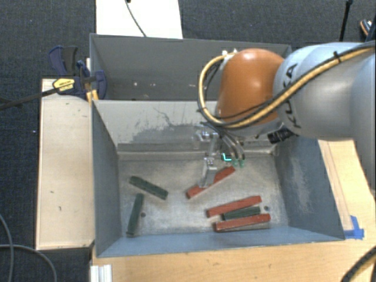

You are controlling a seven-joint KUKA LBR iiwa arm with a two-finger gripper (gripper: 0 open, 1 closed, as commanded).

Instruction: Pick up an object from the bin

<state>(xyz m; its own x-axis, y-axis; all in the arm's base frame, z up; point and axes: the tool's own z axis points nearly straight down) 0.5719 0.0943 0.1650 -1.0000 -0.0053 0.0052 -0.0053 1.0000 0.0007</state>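
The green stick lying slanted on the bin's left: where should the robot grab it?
Probably just right of the middle of the slanted green stick, coming straight down and squeezing across its narrow width. It is long, thin and lies flat. The end of the second green stick comes close to its left half; its right half has bare bin floor on both sides.

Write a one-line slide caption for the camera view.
Gripper low over a red-brown bar mid-bin; two dark green bars at left, three bars side by side at front right.
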